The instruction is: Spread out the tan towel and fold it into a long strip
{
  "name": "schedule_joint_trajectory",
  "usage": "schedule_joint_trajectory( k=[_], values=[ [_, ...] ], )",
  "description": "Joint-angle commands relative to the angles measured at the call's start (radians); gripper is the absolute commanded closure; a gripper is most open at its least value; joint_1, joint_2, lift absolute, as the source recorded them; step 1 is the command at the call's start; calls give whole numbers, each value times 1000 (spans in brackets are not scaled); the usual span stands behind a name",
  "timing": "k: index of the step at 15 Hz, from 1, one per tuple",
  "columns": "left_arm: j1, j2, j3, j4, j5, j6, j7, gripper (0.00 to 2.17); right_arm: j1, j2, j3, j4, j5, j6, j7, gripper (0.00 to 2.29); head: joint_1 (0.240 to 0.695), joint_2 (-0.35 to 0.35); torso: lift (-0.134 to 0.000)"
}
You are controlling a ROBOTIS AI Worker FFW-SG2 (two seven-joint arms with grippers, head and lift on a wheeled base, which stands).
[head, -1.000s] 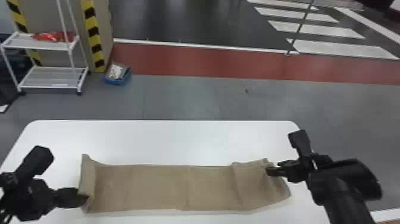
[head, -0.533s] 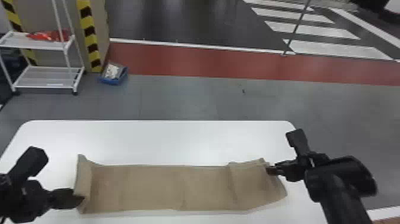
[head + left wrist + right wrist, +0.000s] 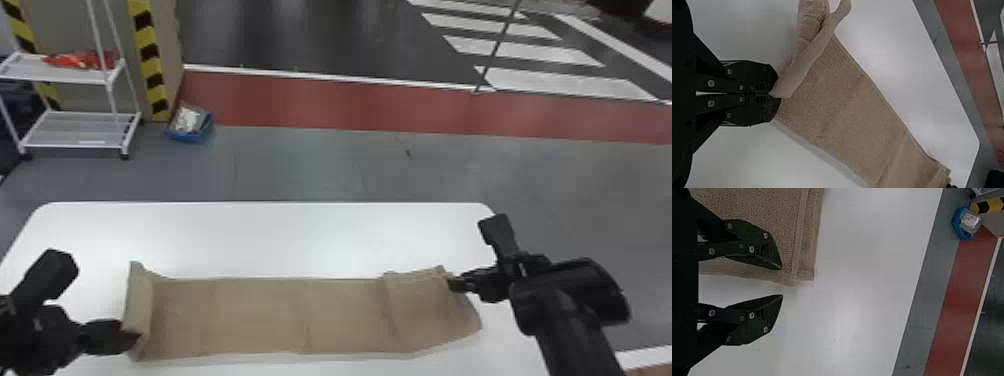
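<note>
Left gripper [image 3: 773, 94] clamped on the near left corner [image 3: 787, 84] of the tan towel [image 3: 345, 317], a strip lying on the white table [image 3: 320, 240], likely light, soft, floppy, best pinched through all layers at its far right corner [image 3: 805, 272], where the right gripper [image 3: 782, 282] sits, fingers apart, apparently not gripping.

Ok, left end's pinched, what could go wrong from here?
The left gripper has the tan towel only at its fingertips, so the cloth might slip out under a pull. That end is turned up and could settle as a crooked crease. The right gripper is open with one finger over the towel's edge, so closing there may catch little or nothing.
</note>
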Motion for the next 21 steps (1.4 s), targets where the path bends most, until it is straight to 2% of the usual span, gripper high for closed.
schedule_joint_trajectory(
  k=[1,6,7,8,14,16,19,21],
  values=[
    [0,0,0,1,-1,-2,0,2142,-2,0,3,6,3,2,-5,745,695,-208,0],
    [1,0,0,1,-1,-2,0,2142,-17,-1,5,52,12,-8,-14,799,695,-211,0],
    [1,0,0,1,-1,-2,0,2142,-18,-1,1,57,9,-8,-15,1143,695,-211,0],
    [1,0,0,1,1,-2,0,2142,-22,-1,-2,57,1,-8,-14,1237,695,-211,0],
    [7,2,6,-2,-1,-18,-11,2142,20,6,-41,-29,-28,5,15,1237,695,-211,0],
    [9,2,14,-2,-1,-33,-15,2142,51,8,-61,-109,-82,-14,23,1237,695,-210,0],
    [10,0,16,-4,1,-55,-23,2142,77,31,-123,-136,-106,-204,0,1237,695,-205,0],
    [10,0,13,-2,1,-67,-23,2142,67,29,-110,-110,-95,-216,-12,1237,695,-205,0]
  ],
)
